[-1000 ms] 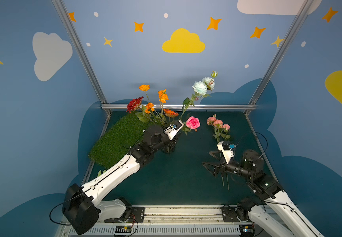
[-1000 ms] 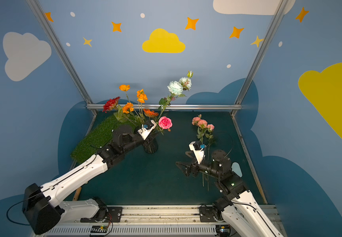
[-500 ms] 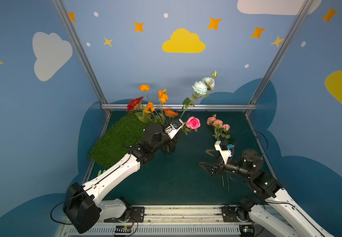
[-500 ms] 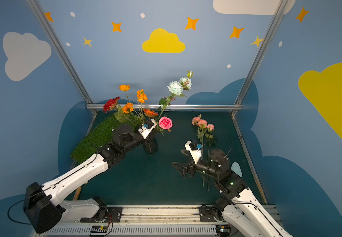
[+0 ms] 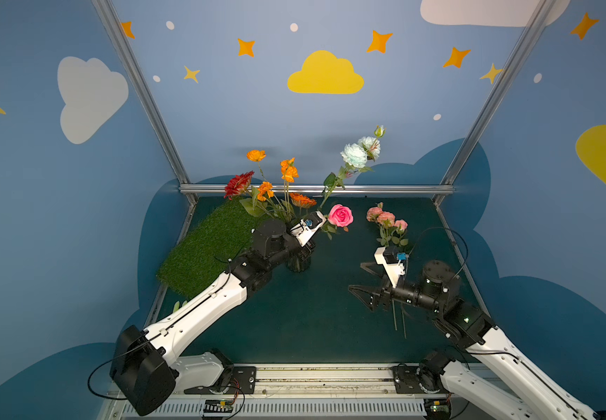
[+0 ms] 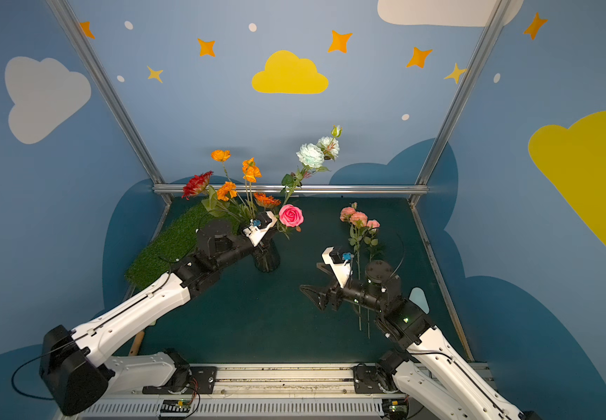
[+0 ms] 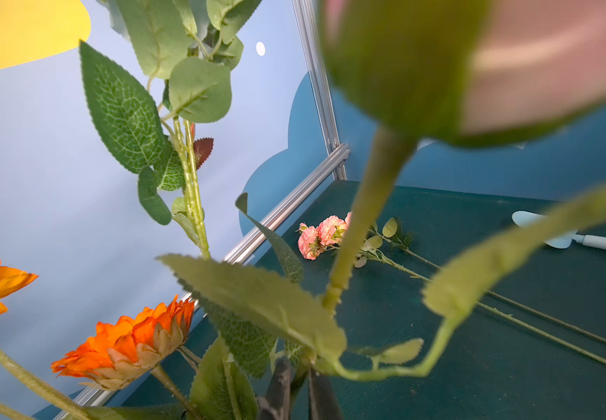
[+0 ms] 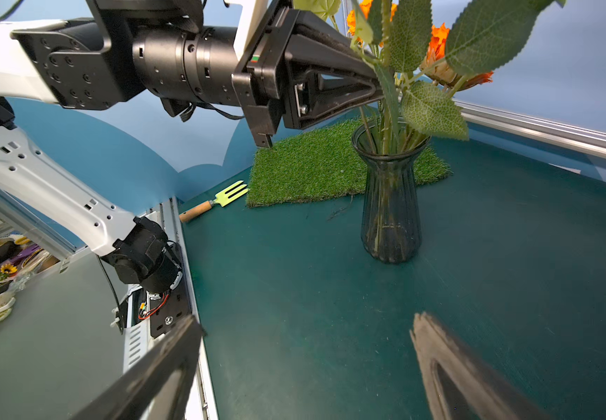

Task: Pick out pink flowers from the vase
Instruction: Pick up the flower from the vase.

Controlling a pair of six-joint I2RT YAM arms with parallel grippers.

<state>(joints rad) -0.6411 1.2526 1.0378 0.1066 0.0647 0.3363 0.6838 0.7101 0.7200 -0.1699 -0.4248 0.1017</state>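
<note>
The hot-pink rose (image 5: 340, 215), a smooth furled bloom on a serrated-leaved stem, leans from the ribbed smoky-glass vase (image 8: 390, 203) on the dark green worktop (image 5: 312, 320). The left claw (image 7: 299, 387) pinches its stem just above the neck. A ruffled peach-pink spray (image 5: 385, 218) lies flat nearby; the right claw (image 5: 357, 278) hangs spread wide, empty.

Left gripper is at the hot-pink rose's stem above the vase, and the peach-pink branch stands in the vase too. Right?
No: the peach-pink branch lies on the table, outside the vase, as both top views show. The rest holds.
</note>
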